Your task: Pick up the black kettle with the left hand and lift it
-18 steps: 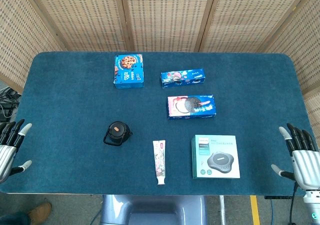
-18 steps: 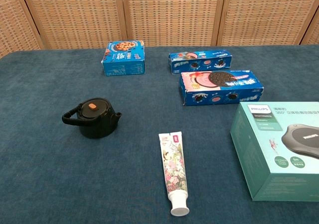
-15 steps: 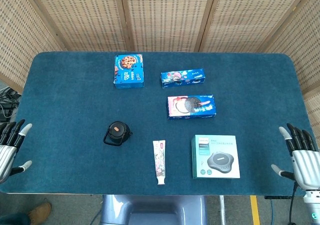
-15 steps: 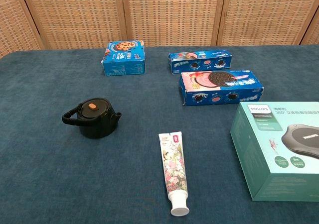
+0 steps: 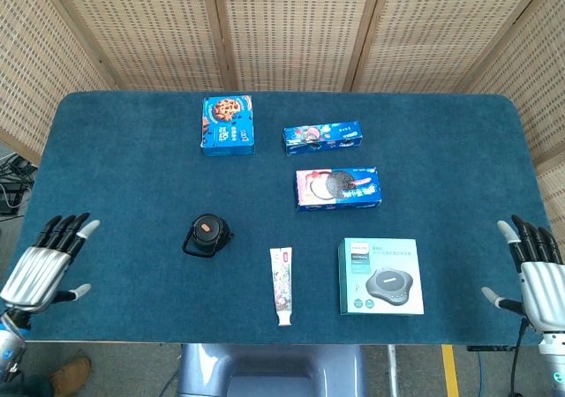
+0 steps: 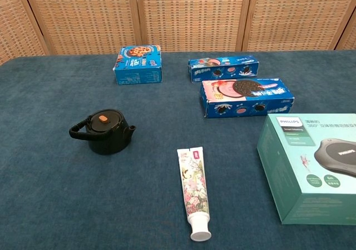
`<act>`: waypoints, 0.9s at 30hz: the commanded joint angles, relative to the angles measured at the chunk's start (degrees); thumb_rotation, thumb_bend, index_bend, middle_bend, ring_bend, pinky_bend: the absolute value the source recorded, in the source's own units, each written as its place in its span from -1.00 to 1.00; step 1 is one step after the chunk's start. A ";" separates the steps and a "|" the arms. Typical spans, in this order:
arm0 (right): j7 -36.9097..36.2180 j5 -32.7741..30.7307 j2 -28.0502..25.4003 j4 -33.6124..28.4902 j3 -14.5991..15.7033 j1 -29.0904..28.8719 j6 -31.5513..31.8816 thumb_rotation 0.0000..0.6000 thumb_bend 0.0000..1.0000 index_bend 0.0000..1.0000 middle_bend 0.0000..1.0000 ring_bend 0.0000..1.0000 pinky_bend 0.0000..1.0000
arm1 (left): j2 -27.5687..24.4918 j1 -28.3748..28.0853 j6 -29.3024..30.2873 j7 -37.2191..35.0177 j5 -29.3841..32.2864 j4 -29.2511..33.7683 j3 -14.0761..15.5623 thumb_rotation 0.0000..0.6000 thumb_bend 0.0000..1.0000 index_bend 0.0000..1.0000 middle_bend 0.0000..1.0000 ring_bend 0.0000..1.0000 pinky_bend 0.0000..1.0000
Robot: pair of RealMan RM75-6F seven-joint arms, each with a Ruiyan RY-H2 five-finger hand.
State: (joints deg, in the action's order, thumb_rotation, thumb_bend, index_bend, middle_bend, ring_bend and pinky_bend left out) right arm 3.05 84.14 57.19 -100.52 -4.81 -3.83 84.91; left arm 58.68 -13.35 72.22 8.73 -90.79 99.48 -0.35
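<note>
The black kettle [image 5: 207,235] stands upright on the blue table, left of the middle, with an orange knob on its lid; in the chest view the kettle [image 6: 104,130] has its handle to the left and its spout to the right. My left hand [image 5: 46,263] hovers open over the table's front left edge, well to the left of the kettle, fingers spread and holding nothing. My right hand [image 5: 535,267] is open at the front right edge, far from the kettle. Neither hand shows in the chest view.
A toothpaste tube [image 5: 282,285] lies right of the kettle. A teal Philips box [image 5: 380,276] sits front right. Behind are a pink-and-blue cookie box [image 5: 338,188], a slim blue cookie box [image 5: 323,137] and a blue biscuit box [image 5: 228,124]. Wicker screens close off the back.
My left hand has moved right and inward, from the far left image edge onto the table's front left edge. The right hand has barely moved. The kettle has not moved.
</note>
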 commanded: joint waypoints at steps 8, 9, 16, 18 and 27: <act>-0.40 -0.55 0.09 0.49 -0.18 -0.11 -0.29 1.00 -1.00 -1.00 -1.00 -1.00 -1.00 | 4.18 -15.27 -19.84 -0.82 10.79 5.86 -6.23 1.00 -1.00 -0.42 -0.60 -0.61 -1.00; -0.61 -0.59 0.02 0.52 -0.20 -0.07 -0.25 1.00 -1.00 -1.00 -1.00 -1.00 -1.00 | 4.64 -16.24 -20.92 -0.16 12.68 6.37 -6.77 1.00 -1.00 -0.42 -0.60 -0.61 -1.00; -1.15 -0.50 -0.14 0.60 -0.16 -0.07 -0.30 1.00 -1.00 -1.00 -1.00 -1.00 -1.00 | 7.53 -20.08 -24.01 5.47 22.13 8.46 -7.49 1.00 -1.00 -0.42 -0.60 -0.58 -1.00; -1.22 -0.53 -0.15 0.61 -0.17 -0.09 -0.35 1.00 -1.00 -1.00 -1.00 -1.00 -1.00 | 8.22 -20.97 -24.81 6.20 24.65 9.21 -7.38 1.00 -1.00 -0.42 -0.60 -0.56 -1.00; -2.03 -1.11 -0.26 0.96 -0.33 -0.16 -0.70 1.00 -1.00 -1.00 -1.00 -1.00 -1.00 | 13.22 -24.87 -23.99 14.01 33.23 9.17 -5.41 1.00 -1.00 -0.42 -0.59 -0.54 -1.00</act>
State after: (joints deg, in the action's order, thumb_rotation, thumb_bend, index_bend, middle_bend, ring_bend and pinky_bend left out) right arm 1.06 83.08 56.94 -99.60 -5.11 -3.97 84.25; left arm 70.82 -37.28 47.75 21.48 -59.14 108.50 -6.35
